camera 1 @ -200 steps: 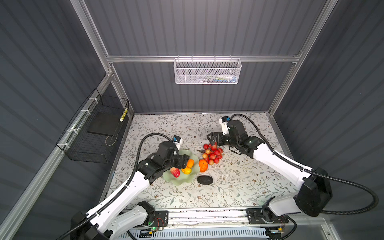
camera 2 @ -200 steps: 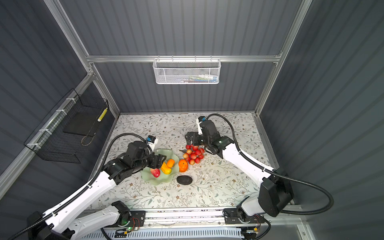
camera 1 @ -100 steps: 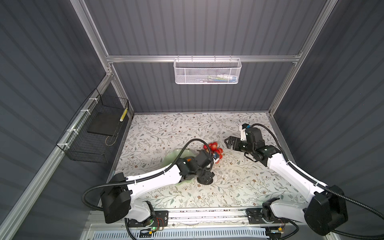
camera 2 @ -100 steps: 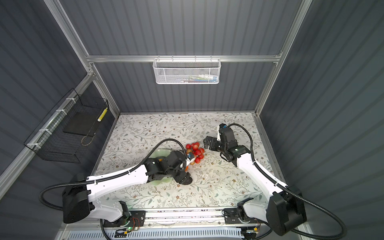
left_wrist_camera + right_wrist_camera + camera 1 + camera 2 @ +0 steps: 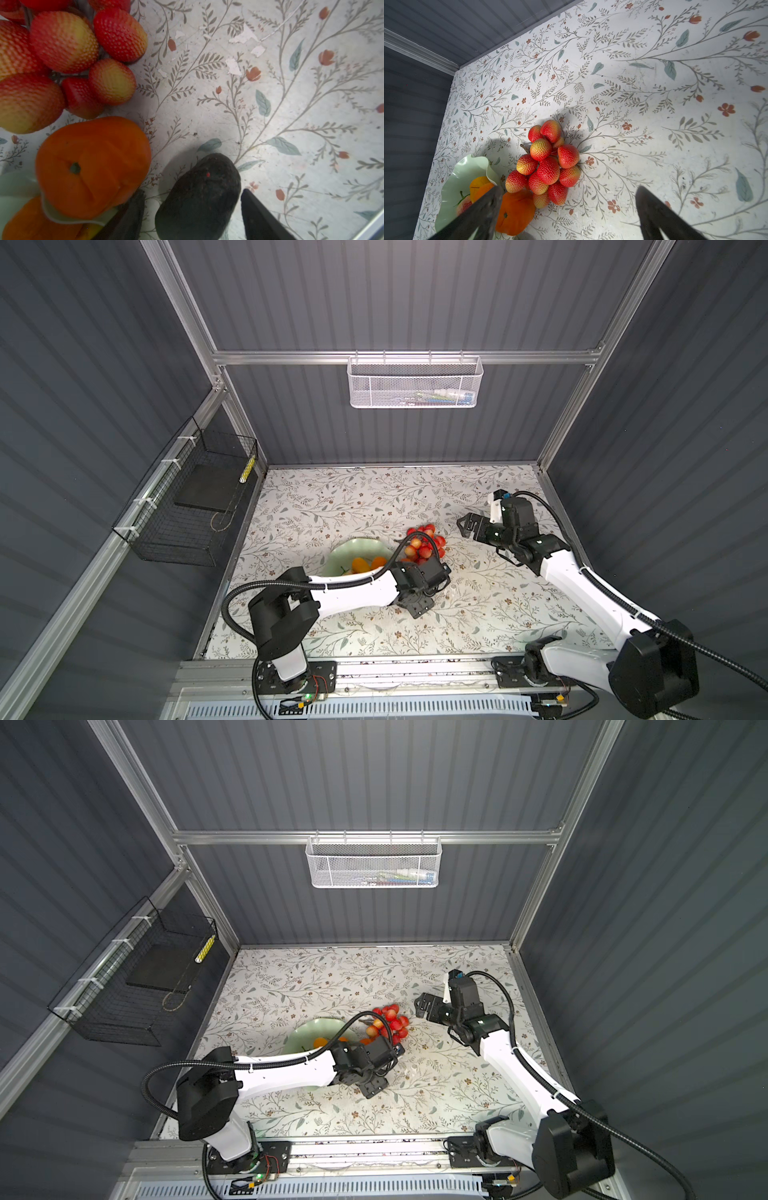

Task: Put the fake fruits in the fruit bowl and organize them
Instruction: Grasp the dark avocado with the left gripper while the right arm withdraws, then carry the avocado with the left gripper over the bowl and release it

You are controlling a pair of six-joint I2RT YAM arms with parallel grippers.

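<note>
A dark avocado point(image 5: 199, 197) lies on the floral table between the fingers of my left gripper point(image 5: 193, 191), which is open with a gap on each side. In both top views this gripper point(image 5: 419, 603) covers it. Beside it an orange point(image 5: 93, 166) leans on the rim of the mint fruit bowl point(image 5: 357, 547). The bowl point(image 5: 454, 182) holds a yellow-orange fruit point(image 5: 479, 182) and a red-green fruit point(image 5: 464, 204). The red lychee cluster point(image 5: 424, 545) lies on the table just right of the bowl. My right gripper point(image 5: 467, 524) hangs open and empty to the right of the cluster point(image 5: 548, 164).
A white mesh basket point(image 5: 415, 383) hangs on the back wall. A black wire basket point(image 5: 191, 506) hangs on the left wall. Grey panel walls close the table on three sides. The left arm lies across the front of the bowl.
My left arm swung from over the bowl to the avocado and set its narrowing jaws around it. My right gripper drew back to the right, away from the lychee cluster.
</note>
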